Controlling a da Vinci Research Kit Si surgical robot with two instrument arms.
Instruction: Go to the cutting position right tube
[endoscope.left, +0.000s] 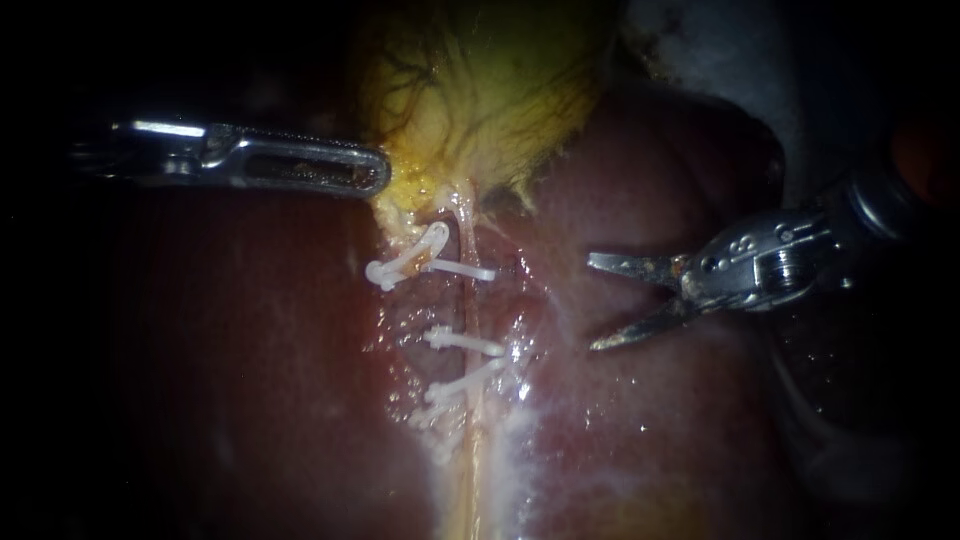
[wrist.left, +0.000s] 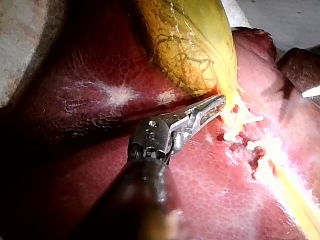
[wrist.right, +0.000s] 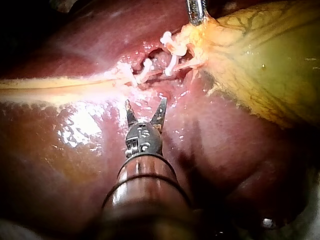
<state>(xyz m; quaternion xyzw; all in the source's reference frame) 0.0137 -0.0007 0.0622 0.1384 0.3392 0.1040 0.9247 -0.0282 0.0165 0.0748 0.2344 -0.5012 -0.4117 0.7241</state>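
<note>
On the way to the cutting spot — right instrument (endoscope.left: 595, 302) apart from the right tube (endoscope.left: 467, 305), pincer wide and empty — next, a careful slide in between the white clips (endoscope.left: 462, 340).

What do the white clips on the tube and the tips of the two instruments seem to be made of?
The clips look like plastic: white, matt, without glints. The left instrument and the right instrument look like polished metal: silvery, with bright highlights. The open jaws of the right one carry brownish stains, perhaps residue.
</note>
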